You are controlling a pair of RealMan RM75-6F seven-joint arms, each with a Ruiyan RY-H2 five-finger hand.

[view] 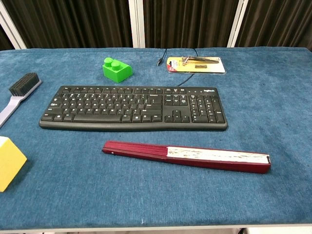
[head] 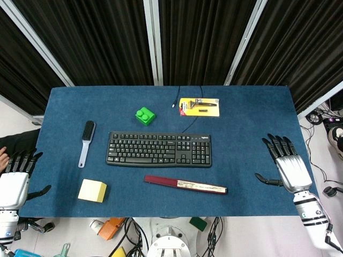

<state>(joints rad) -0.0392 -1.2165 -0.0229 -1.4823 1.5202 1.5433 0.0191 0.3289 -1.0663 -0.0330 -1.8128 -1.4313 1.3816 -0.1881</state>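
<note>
Blue felt-like cloth covers the counter [head: 64, 107]; the left hand [head: 15, 179] hangs at the counter's left edge near the front corner, palm down, fingers apart and holding nothing; nearest it lies the yellow block [head: 92, 190], a plain cube-like shape close to the front left corner, well short of touching the hand. The right hand [head: 286, 166] rests over the right edge toward the front, silver-backed with dark fingers spread, thumb out to the side, also holding nothing; nearest it is the folded fan [head: 185, 184], a long slim dark-red bar with a pale mottled panel, lying along the front edge at the middle, apart from the hand. Behind the fan sits a flat black keyboard [head: 158, 149] at the centre; a grey-handled brush [head: 86, 142] with dark bristles lies left of it; a glossy green brick [head: 145, 115] with round studs and a yellow blister card [head: 199, 107] lie toward the back edge.
</note>
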